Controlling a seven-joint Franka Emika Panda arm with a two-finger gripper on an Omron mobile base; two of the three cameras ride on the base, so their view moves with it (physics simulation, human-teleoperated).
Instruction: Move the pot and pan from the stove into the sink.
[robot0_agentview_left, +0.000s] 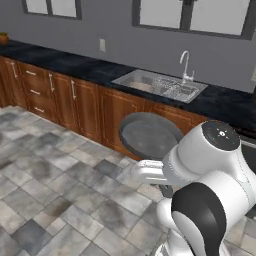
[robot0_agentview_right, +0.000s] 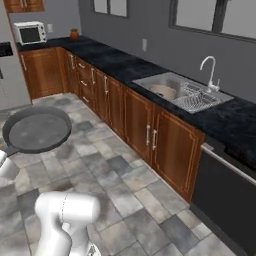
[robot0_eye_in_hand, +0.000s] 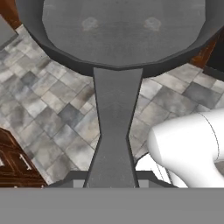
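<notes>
Dark stone counter (robot0_agentview_right: 115, 62) runs over brown wooden cabinets, with the rectangular grey steel sink (robot0_agentview_right: 167, 80) set into it; something pale and round rests in the basin, probably the pot, so that half looks done. Over the tiled floor, the shallow round grey frying pan (robot0_agentview_right: 37, 131) hangs in the air, its long handle pinched in the gripper (robot0_eye_in_hand: 112, 183). Fingertips and stove are hidden.
</notes>
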